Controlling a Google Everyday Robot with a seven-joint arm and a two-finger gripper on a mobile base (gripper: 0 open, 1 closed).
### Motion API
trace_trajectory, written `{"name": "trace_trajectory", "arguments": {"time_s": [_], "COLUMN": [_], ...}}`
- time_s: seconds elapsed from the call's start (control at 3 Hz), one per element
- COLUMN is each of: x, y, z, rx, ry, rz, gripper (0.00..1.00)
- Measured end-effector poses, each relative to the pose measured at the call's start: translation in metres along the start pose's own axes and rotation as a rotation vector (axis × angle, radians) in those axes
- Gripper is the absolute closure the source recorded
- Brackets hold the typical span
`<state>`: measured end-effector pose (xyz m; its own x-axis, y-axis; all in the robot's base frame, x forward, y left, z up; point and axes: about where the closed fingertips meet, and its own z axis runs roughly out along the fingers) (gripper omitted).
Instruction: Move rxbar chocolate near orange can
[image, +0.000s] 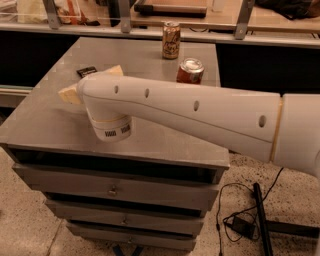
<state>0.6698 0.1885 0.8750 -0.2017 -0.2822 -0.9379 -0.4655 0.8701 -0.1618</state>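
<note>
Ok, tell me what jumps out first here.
The big white arm spans the frame from the right, its end over the table's left front; the gripper is mostly hidden. Behind it stand the orange can at the far edge and a red can nearer, with the black rxbar lying far left.

Chocolate bar (87, 71) and orange can (171, 40), well apart
The black bar lies flat upper left; the can stands upright top centre; the gripper (70, 94) sits just below the bar.
</note>
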Motion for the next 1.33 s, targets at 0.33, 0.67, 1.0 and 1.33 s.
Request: {"name": "trace_trajectory", "arguments": {"time_s": [0.33, 0.67, 1.0, 1.33], "x": [0.001, 0.002, 0.006, 0.010], "y": [-0.002, -0.003, -0.007, -0.012], "z": [0.023, 0.053, 0.076, 0.093], "rx": [-0.011, -0.030, -0.036, -0.040], "ry": [-0.016, -0.025, -0.017, -0.010], "rz": [0.024, 0.033, 0.068, 0.113], "gripper": [0.00, 0.00, 0.00, 0.00]}}
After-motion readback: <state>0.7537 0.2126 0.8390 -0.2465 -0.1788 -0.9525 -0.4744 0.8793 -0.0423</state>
